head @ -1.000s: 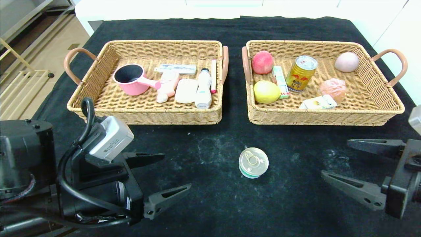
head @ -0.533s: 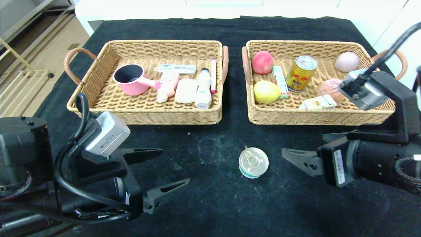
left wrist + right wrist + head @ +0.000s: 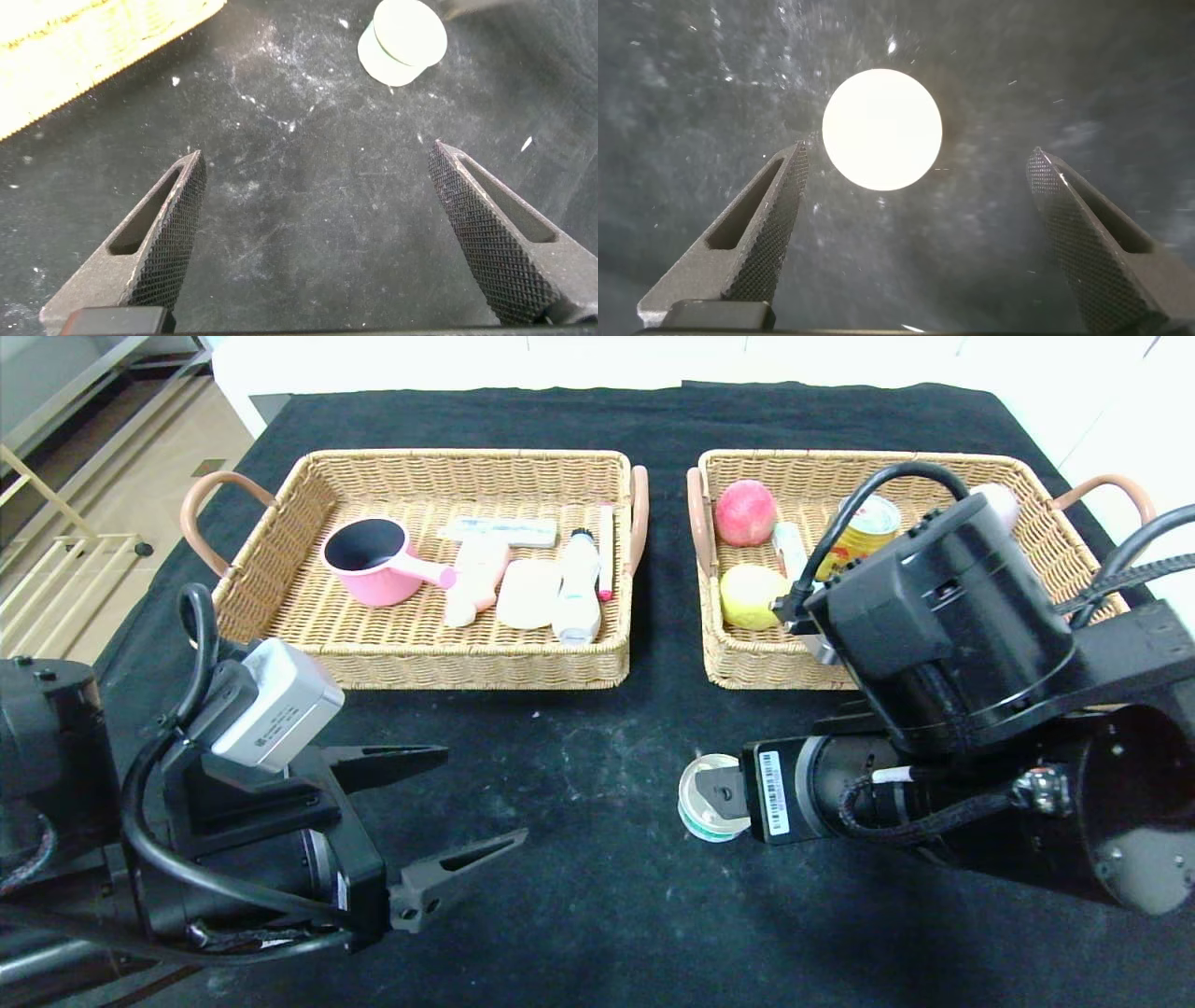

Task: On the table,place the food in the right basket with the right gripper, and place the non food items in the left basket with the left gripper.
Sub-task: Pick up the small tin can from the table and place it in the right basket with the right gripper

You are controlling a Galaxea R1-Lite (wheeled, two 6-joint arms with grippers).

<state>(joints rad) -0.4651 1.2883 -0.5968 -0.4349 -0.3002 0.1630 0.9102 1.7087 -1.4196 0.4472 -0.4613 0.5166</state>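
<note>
A small round can (image 3: 702, 798) with a pull-tab lid stands upright on the black worktop (image 3: 597, 915), in front of the gap between the two wicker baskets and nearer the right one. It is the only item lying outside a basket.

The right tool (image 3: 915, 233) hangs over the can, pointing down at it. In the right wrist view its two ribbed fingers (image 3: 766, 233) stand wide apart, with the can's bright lid (image 3: 882, 129) between and just beyond their tips — one finger's tip is close beside the lid's edge, the other well clear. Nothing is gripped. In the head view the arm's body covers part of the can and much of the right basket (image 3: 747, 658).

The left tool (image 3: 439, 812) is over the near left part of the worktop, fingers spread wide and empty, well apart from the can, which shows in the distance in the left wrist view (image 3: 402, 42).

The left basket (image 3: 411, 658) holds a pink saucepan (image 3: 373, 560), a flat blue-and-white packet (image 3: 499, 530), a pale pink tube (image 3: 474, 581), a white bar (image 3: 528, 593), a white bottle with a dark cap (image 3: 579, 588) and a thin pen-like stick (image 3: 607, 551).

In the right basket, what shows past the arm is a red peach-like fruit (image 3: 745, 511), a yellow fruit (image 3: 752, 595), a slim green-and-white pack (image 3: 789, 546) and the top of a gold drink can (image 3: 873, 518).
</note>
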